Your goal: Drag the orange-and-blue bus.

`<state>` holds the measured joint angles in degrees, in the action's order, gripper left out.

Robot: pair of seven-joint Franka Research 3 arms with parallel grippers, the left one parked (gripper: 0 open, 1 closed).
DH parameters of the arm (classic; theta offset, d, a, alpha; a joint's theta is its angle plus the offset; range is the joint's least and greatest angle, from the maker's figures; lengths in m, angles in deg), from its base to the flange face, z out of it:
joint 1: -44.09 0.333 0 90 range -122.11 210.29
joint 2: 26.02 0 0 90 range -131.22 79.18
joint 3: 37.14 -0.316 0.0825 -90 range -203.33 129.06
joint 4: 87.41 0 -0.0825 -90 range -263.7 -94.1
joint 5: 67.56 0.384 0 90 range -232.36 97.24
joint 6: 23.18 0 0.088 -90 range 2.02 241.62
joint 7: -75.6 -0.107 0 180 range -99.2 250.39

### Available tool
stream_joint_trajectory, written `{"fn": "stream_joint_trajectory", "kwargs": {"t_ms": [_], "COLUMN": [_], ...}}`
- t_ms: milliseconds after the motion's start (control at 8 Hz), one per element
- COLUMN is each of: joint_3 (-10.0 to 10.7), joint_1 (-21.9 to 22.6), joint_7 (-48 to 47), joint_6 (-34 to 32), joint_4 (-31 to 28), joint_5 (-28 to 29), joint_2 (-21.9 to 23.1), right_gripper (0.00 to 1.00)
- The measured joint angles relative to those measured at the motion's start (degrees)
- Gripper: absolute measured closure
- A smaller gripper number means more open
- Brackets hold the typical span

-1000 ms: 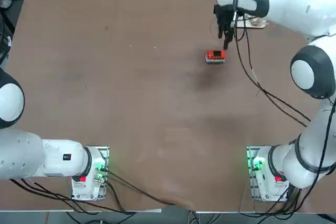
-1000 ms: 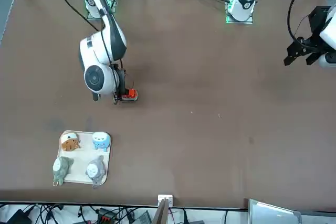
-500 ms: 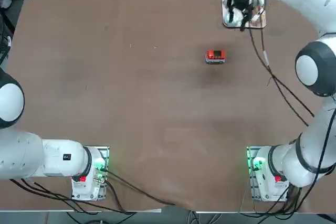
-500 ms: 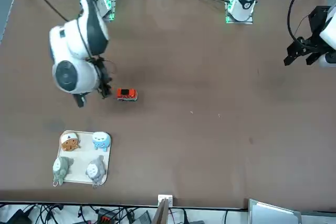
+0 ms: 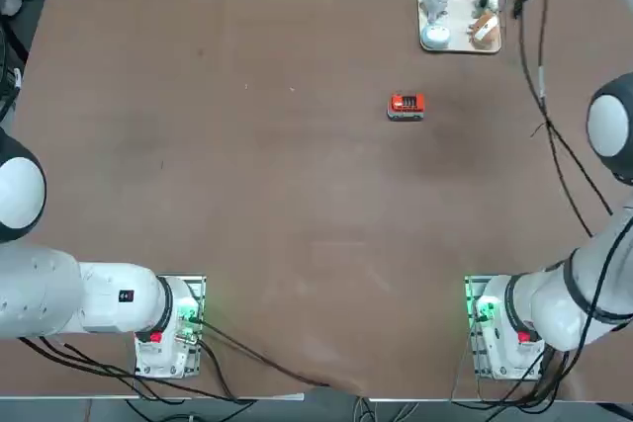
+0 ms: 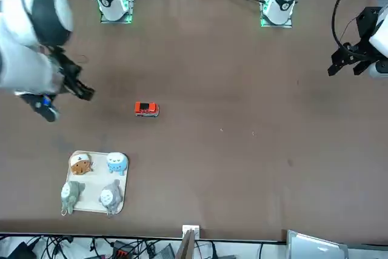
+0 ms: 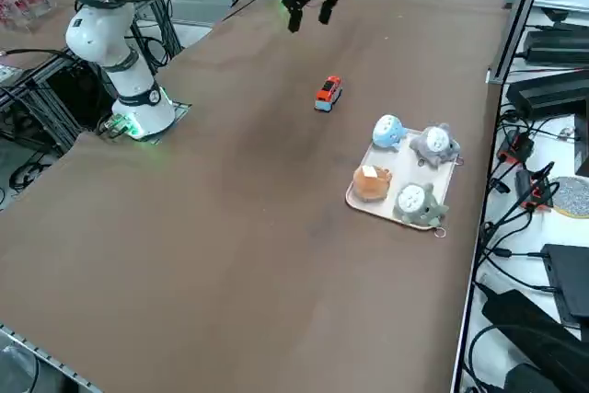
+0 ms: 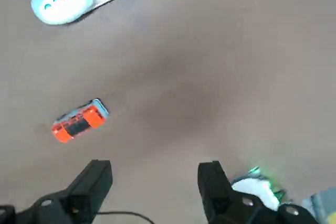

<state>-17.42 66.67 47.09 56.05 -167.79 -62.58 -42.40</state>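
Hovering above the table, the right gripper is wide open (holding nothing). The orange-and-blue bus sits well apart from it.

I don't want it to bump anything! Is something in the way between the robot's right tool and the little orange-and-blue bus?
No, nothing I can see is in the way. The right tool is open above the table, off to one side of the bus, with only bare tabletop between them.

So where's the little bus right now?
In the top view, the bus sits on the bare table, right of centre, just nearer the arms' bases than the white tray.
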Motion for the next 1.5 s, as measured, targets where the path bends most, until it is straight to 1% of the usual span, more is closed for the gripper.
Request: {"fn": "stream_joint_trajectory", "kwargs": {"t_ms": [125,250,375,500,625,750,875,1125,1250,1500], "joint_3": [1.14,-0.08,-5.09,-12.11,-17.93,-21.45,-22.68,-23.25,-22.90,-21.29], "joint_1": [-0.56,-3.03,-8.50,-15.38,-20.93,-23.92,-24.62,-24.38,-23.68,-22.69], "joint_7": [5.59,10.03,14.19,17.37,20.23,22.55,24.50,30.11,32.77,35.27], "joint_6": [-0.44,-0.57,-0.57,-0.54,0.43,2.77,4.88,8.91,9.75,10.09], "joint_4": [0.10,0.10,-0.02,-0.63,-2.07,-4.29,-6.86,-11.97,-13.97,-16.64], "joint_5": [-0.70,-1.87,-3.78,-5.55,-6.10,-6.23,-6.32,-6.44,-6.56,-6.59], "joint_2": [1.66,3.63,5.72,7.59,9.39,11.06,12.72,16.93,18.79,21.08], "right_gripper": [0.00,0.00,0.00,0.00,0.00,0.00,0.00,0.00,0.00,0.00]}}
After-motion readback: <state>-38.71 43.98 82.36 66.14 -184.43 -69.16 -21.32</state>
